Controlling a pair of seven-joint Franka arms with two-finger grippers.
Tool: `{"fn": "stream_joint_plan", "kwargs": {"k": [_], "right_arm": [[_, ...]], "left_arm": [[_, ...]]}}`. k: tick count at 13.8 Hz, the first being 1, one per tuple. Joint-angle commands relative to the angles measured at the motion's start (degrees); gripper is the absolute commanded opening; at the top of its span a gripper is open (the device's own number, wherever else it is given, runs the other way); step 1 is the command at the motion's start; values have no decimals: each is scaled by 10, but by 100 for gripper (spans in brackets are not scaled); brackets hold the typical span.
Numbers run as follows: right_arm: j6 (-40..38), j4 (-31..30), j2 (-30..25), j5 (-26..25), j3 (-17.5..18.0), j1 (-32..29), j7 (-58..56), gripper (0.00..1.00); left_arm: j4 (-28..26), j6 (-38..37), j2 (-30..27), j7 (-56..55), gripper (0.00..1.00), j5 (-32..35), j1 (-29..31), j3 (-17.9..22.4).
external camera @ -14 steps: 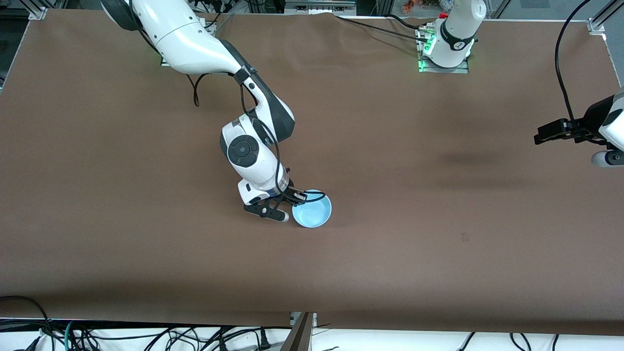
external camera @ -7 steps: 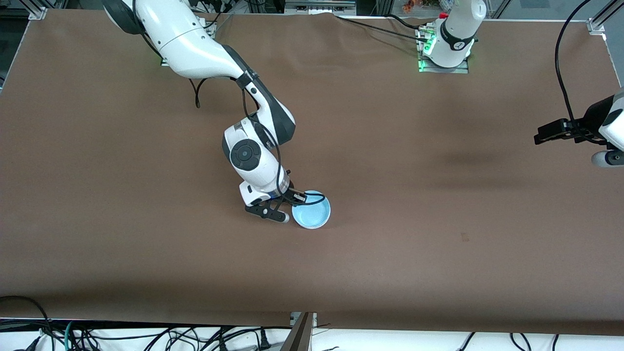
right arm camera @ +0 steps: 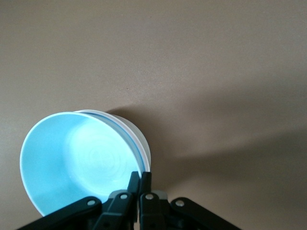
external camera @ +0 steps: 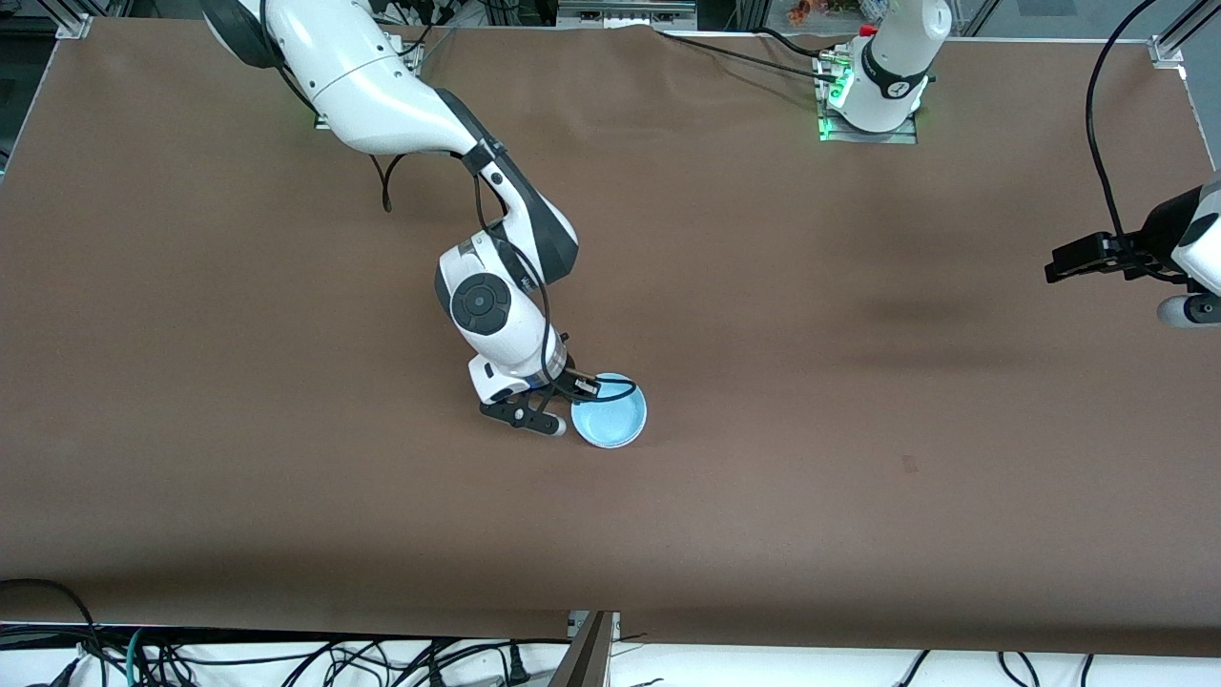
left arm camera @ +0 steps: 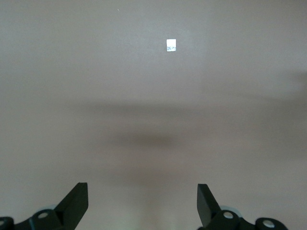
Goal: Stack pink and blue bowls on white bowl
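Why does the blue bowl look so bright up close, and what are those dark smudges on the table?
Right wrist view: the blue bowl glows washed-out under the light, with long soft shadows on the brown table beside it. Left wrist view: a blurred dark smudge, seemingly a shadow, between the open left claw and a small white square. Front view: the same faint smudge, lighting otherwise even.

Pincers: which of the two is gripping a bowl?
The right pincer, shut on the rim of the round light blue plastic bowl; the left pincer waits open over the brown table, holding nothing.
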Motion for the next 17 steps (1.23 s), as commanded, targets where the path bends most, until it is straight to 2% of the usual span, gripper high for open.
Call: {"fn": "stream_joint_plan", "kwargs": {"k": [1,2,3,7,9,13,17], "right_arm": [[1,20,9,1,1,-1,0,23],[1,20,9,4,0,-3,0,33],[1,20,8,5,1,-5,1,37],[-8,26,3,16,1,-17,3,44],[-31,50,0,43,0,-21,1,44],[-128,121,0,41,-1,-47,-5,44],[-242,136,-39,39,-4,-88,-58,44]], "left_arm": [[11,-1,3,-5,100,5,3,-5],[11,-1,3,-5,100,5,3,-5],[11,-2,3,-5,100,5,3,-5],[11,-1,3,-5,100,5,4,-5],[12,-1,3,-3,100,8,3,-5],[13,-1,3,-2,100,4,4,-5],[13,-1,3,-2,100,5,4,-5]]}}
